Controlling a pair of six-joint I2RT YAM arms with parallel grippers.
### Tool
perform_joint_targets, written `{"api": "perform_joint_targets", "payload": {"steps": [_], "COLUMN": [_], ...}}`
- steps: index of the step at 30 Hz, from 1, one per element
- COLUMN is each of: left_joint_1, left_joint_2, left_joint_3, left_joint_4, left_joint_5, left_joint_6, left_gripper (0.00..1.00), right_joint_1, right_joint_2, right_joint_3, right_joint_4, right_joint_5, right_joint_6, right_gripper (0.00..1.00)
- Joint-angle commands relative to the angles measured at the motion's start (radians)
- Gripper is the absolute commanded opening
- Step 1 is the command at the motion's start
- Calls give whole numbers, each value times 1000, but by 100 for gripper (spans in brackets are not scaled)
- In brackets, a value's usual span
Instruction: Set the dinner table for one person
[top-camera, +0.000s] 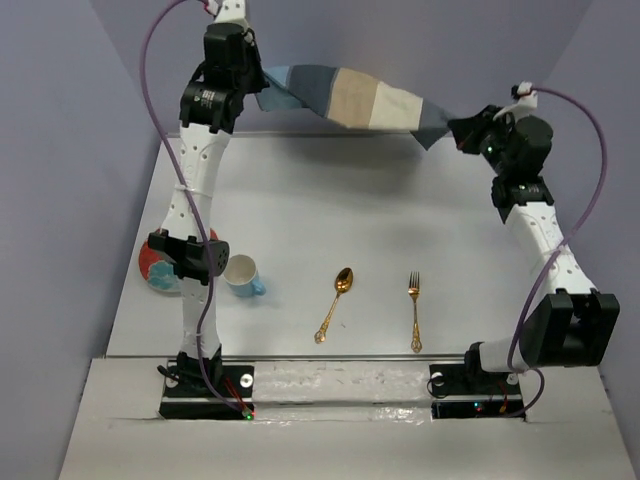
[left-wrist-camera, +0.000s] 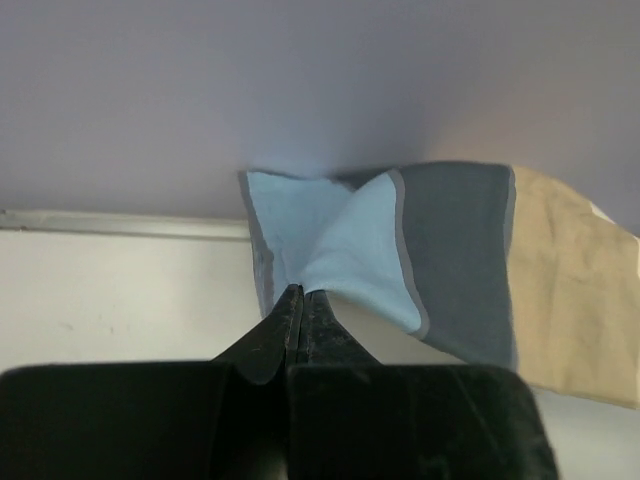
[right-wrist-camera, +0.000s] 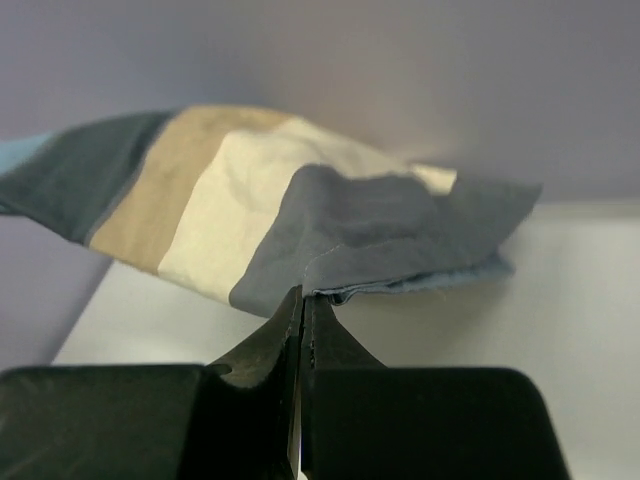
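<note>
My left tool (left-wrist-camera: 297, 296) and right tool (right-wrist-camera: 302, 297) each pinch 1 placemat (top-camera: 360, 100) end, fully closed, above the desk (top-camera: 330, 200); next I'd lower it flat.

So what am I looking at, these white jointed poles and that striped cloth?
Those are two robot arms, the left arm and the right arm, bolted at the near edge of a white dinner table. The big picture comes from a camera above and behind them. The other two come from cameras on the wrists, so the black wedges are the left gripper and the right gripper, each shut on one end of a striped placemat held in the air. On the table lie a gold spoon, a gold fork, a blue cup and a plate partly behind the left arm.
</note>
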Motion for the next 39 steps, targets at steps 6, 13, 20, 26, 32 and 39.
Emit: {"api": "perform_joint_targets", "payload": {"steps": [6,13,20,26,32,39], "left_joint_1": [-45,1,0,0,-3,-26], "left_joint_2": [-310,-585,-778,-959,-1142,-1353], "left_joint_3": [-651,-1387,-1685,-1745,-1743,-1842], "left_joint_4": [182,450,577,573,554,637], "left_joint_5": [-123,52,94,94,144,272], "left_joint_6": [46,-93,-167,-166,-126,-103], "left_gripper": [37,70,58,50,55,67], "right_joint_1": [-6,-6,-6,-16,4,413], "right_joint_2": [57,33,25,-89,-241,-75], "right_joint_3": [-423,-555,-609,-660,-603,-422], "right_joint_4": [146,71,-74,-138,-229,-224], "right_joint_5": [-63,-16,113,285,302,273], "right_joint_6": [61,28,59,65,-17,-71], "right_gripper": [0,0,0,11,65,48]}}
